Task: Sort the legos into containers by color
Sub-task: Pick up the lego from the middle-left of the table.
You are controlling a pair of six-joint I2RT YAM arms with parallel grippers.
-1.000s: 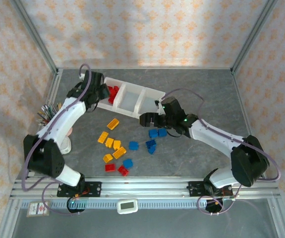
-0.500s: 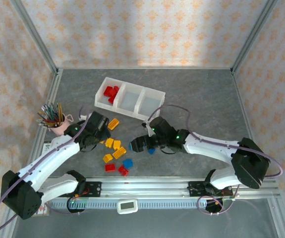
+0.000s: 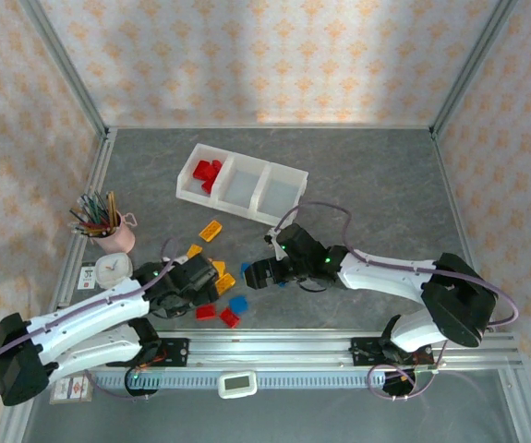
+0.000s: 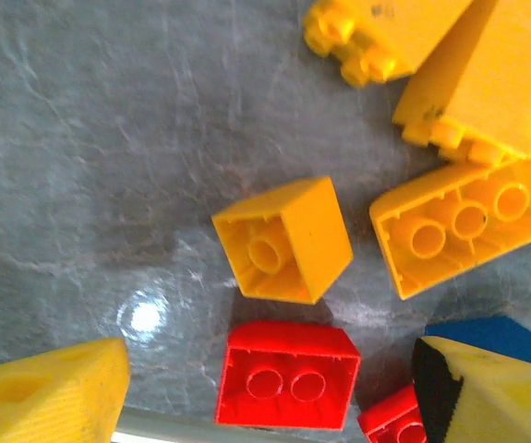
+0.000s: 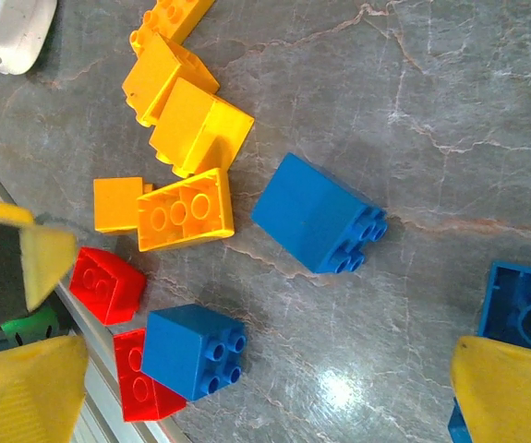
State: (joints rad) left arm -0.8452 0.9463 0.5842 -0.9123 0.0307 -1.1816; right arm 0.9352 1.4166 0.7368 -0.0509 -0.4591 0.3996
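Note:
Loose legos lie near the table's front: yellow ones (image 3: 211, 231), red ones (image 3: 206, 311) and blue ones (image 3: 238, 304). My left gripper (image 3: 200, 286) hovers low over them, open. In the left wrist view a red brick (image 4: 288, 377) lies upside down on the table between its yellow fingers (image 4: 43, 392), untouched. My right gripper (image 3: 263, 272) is open too, over a blue brick (image 5: 191, 351), with another blue brick (image 5: 319, 214) beyond. The three-compartment tray (image 3: 283, 171) stands at the back, with red bricks (image 3: 210, 173) in its left bin.
A pink cup of pencils (image 3: 108, 231) and a small white clock (image 3: 110, 270) stand at the left. Metal rails (image 3: 274, 349) run along the near edge, close in front of the red bricks. Both grippers work close together over the pile.
My left arm swung from the tray's left bin back to the pile at the front. My right arm moved left and nearer, away from the tray to the blue bricks.

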